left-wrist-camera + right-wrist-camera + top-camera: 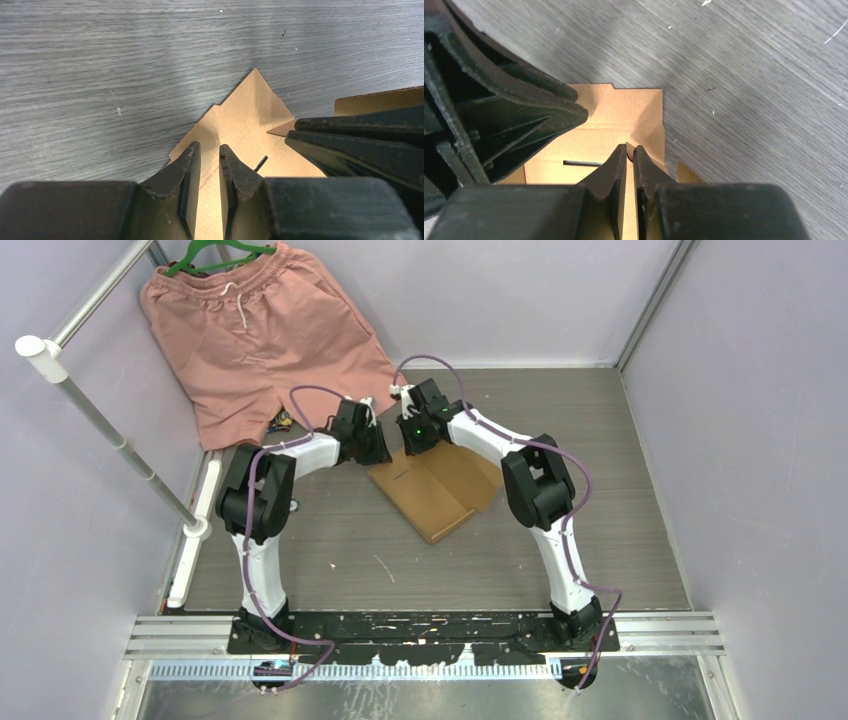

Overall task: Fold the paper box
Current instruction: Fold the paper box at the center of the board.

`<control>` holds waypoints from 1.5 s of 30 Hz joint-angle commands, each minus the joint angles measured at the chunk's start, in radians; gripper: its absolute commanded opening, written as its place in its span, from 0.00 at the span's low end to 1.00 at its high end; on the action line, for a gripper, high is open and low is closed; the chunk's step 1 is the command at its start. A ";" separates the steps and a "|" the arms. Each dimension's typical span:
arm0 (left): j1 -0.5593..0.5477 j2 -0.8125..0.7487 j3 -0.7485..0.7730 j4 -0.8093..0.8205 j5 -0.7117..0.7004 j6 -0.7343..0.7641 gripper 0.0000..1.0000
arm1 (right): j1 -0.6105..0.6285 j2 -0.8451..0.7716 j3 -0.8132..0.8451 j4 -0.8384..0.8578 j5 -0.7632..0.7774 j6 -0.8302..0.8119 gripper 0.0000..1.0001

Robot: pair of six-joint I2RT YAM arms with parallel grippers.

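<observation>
Two grippers meet at the far edge of the plain brown paper box [440, 490], which lies flattened mid-bench [600, 440]. The right gripper [630, 147] has its jaws pinching a raised cardboard flap. The left gripper [210, 147] has its jaws narrowly apart over cardboard, and whether they grip it cannot be told. Salmon shorts [260, 330] hang behind.

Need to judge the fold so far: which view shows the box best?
Top external: most of the box shows, only its far end hidden. Each wrist view shows just one corner of it, close up.

Seemingly the right gripper pinches the paper box [250, 114].
</observation>
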 commanded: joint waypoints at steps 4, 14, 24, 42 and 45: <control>-0.004 -0.029 -0.029 -0.052 -0.043 0.019 0.22 | 0.025 -0.098 -0.074 -0.089 -0.041 -0.114 0.13; -0.004 -0.040 -0.038 -0.053 -0.057 0.016 0.22 | 0.065 -0.148 -0.183 -0.070 0.072 -0.204 0.13; -0.005 -0.049 -0.045 -0.056 -0.063 0.017 0.22 | 0.081 -0.235 -0.312 0.044 0.161 -0.267 0.10; -0.006 -0.083 -0.042 -0.077 -0.069 0.028 0.22 | 0.082 -0.349 -0.251 0.141 0.091 -0.044 0.49; -0.006 -0.092 -0.037 -0.084 -0.068 0.031 0.22 | 0.089 -0.351 -0.227 0.097 0.043 -0.043 0.50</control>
